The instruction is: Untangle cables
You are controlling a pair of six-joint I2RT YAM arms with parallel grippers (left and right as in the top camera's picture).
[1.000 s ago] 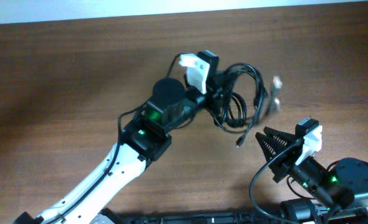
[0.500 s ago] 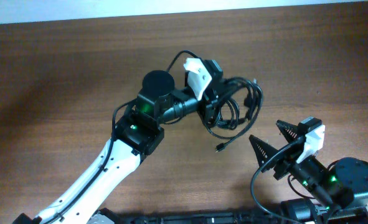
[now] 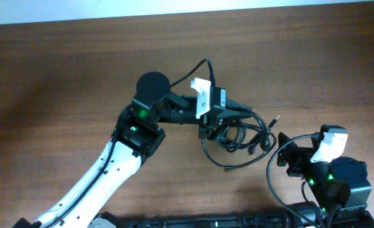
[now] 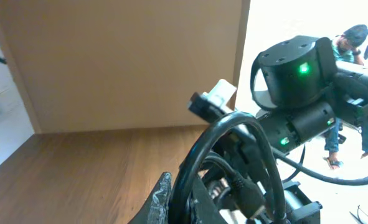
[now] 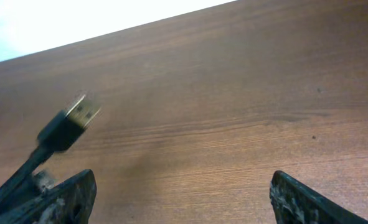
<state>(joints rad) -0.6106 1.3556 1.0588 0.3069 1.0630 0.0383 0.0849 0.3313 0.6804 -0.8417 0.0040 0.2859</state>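
A: The left gripper (image 3: 223, 120), what is it doing?
B: It is clamped on the cables (image 3: 240, 136), a black tangle of loops at its tip, a little right of the middle of the wooden table (image 3: 60, 76).
A: Lying on the wood or lifted?
B: From overhead I cannot tell. In the left wrist view the loops arch up right in front of the lens, crossing one another, with both dark fingers (image 4: 162, 199) below them.
A: And the right gripper (image 3: 289, 157)?
B: Spread wide, holding nothing. It sits nearer and to the right of the tangle, close to it but apart, pointing left towards it.
A: Any loose end?
B: A USB plug (image 5: 78, 115) on a black cord sticks out at the bundle's right side. In the right wrist view it sits just above the finger (image 5: 59, 199) on the left of that view, slightly blurred. Whether it touches that finger I cannot tell. Bare wood shows between the two fingers
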